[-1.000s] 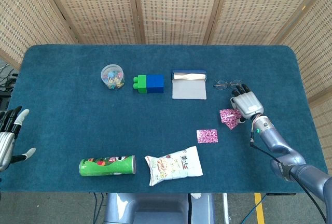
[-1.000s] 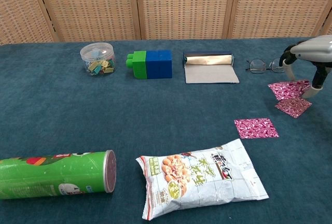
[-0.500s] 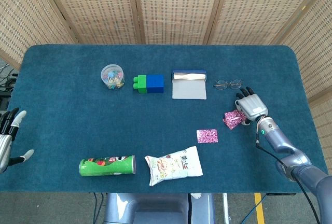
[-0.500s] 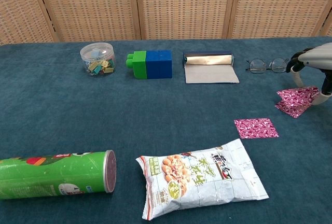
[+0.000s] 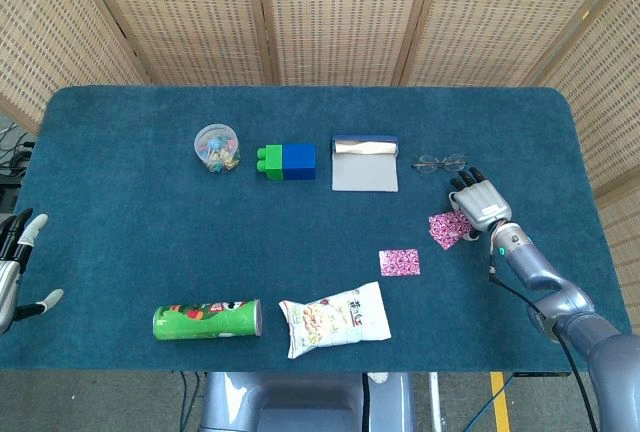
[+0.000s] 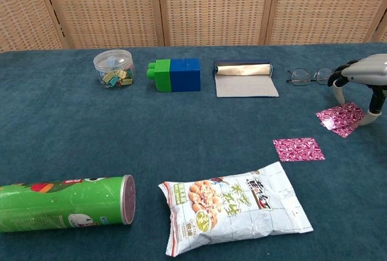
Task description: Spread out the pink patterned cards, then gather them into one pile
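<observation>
nearest, bottom left of the chest view: green cardboard snack tube [image 6: 63,203] on its side, w/ a white crinkly snack bag [image 6: 234,206] lying flat just right of it; neither is part of the job, prob just clutter

left hand [image 5: 15,267] sits at the far left edge of the head view, off the table, fingers apart & holding nothing, parked out of the way

mid right: one pink patterned card [image 6: 298,149] lies flat alone on the blue cloth table [image 6: 72,134], apart from the rest, so prob the spread-out step is done or partly done. further right, the remaining pink cards [image 6: 342,118] overlap in a small stack under the right hand [image 5: 478,202], which arches over them w/ fingertips down at their edges; looks like it's pressing or pinching them, can't tell which, prob to square the stack or drag it toward the lone card

far row, upper part of frame, left to right: clear round tub of small coloured bits [image 6: 113,67], green-and-blue toy brick block [image 6: 176,74], silvery roll w/ a grey sheet pulled out [image 6: 245,79], thin-framed glasses [image 6: 309,77] just beyond the right hand
</observation>
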